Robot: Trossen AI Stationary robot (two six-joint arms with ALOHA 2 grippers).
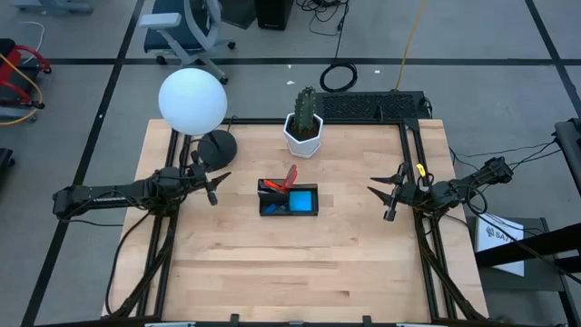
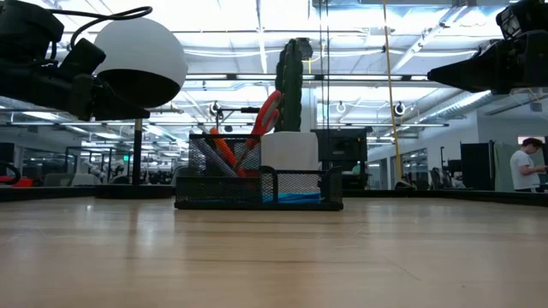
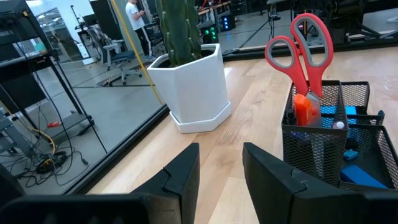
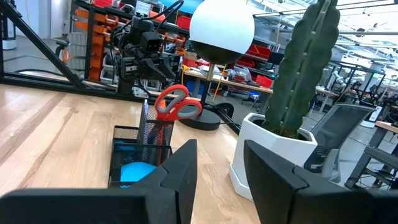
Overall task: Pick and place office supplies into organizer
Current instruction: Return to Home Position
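left arm (image 1: 118, 193) jaws released, left of organizer (image 1: 289, 214) | right arm (image 1: 463, 187) jaws released, right of it | scissors (image 1: 289, 176) in organizer

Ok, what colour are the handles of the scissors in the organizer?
Red; the scissors show best in the left wrist view.

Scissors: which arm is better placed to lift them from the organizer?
Probably left: the left gripper is nearer the scissors, standing at that end of the organizer; the right gripper is farther.

A potted cactus (image 1: 305, 123) stands near a globe lamp (image 1: 192, 100).
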